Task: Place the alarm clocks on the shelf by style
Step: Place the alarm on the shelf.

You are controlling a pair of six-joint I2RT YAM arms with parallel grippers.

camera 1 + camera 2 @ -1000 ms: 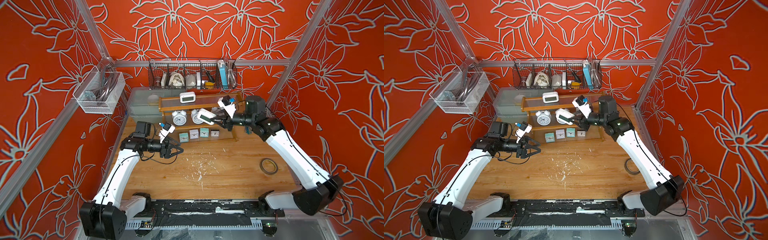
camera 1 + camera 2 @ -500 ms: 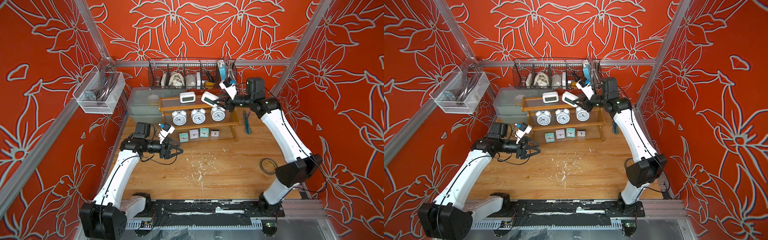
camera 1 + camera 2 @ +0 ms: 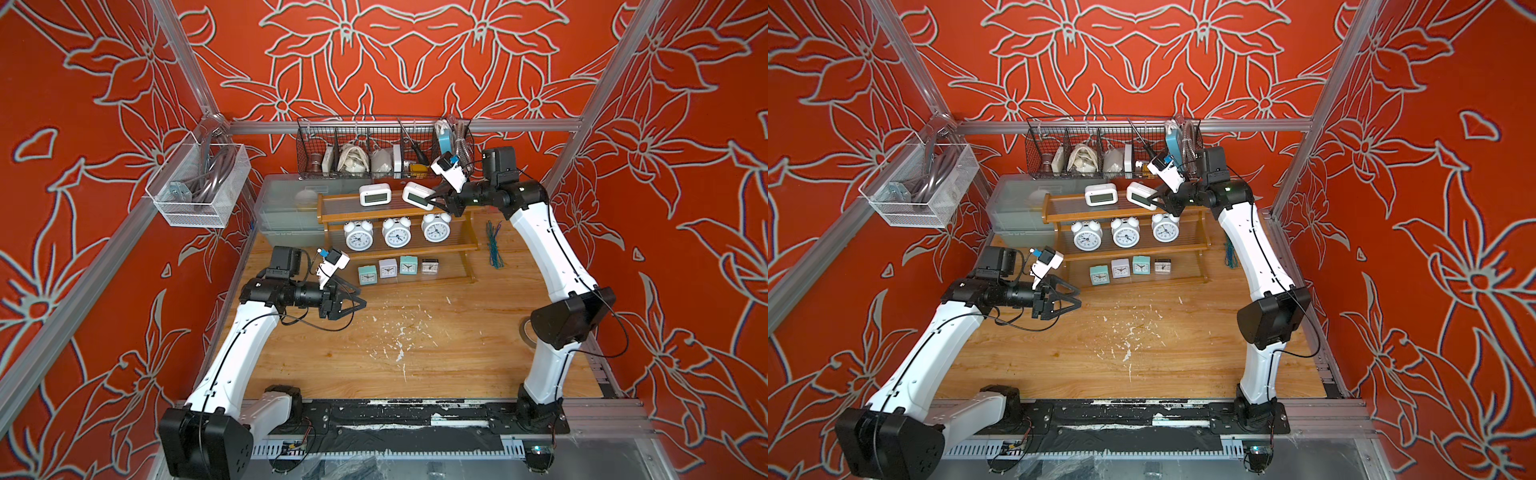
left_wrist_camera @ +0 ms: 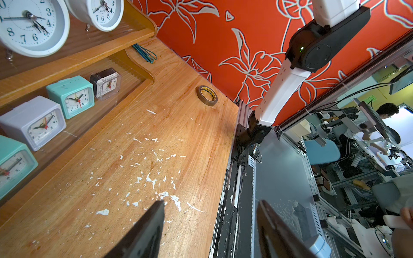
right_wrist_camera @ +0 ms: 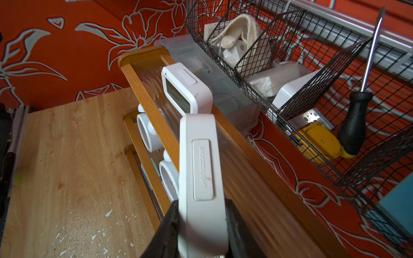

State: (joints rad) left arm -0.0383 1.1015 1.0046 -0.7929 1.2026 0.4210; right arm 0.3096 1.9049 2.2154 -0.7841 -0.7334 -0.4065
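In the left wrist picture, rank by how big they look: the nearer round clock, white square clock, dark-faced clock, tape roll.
1. nearer round clock (cropped)
2. white square clock
3. dark-faced clock
4. tape roll
The tape roll lies farthest; real size unsure.

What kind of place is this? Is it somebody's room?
Probably a robot lab's test booth: white robot arms stand at a wooden table, red flowered panels wall it in, and a person works at benches outside.

A white digital clock [image 5: 201, 178] over the shelf's [image 5: 152, 116] top tier has a button reading "SNOOZE". The round clocks [image 4: 31, 24] on its middle tier read "QUARTZ", with hour numerals.
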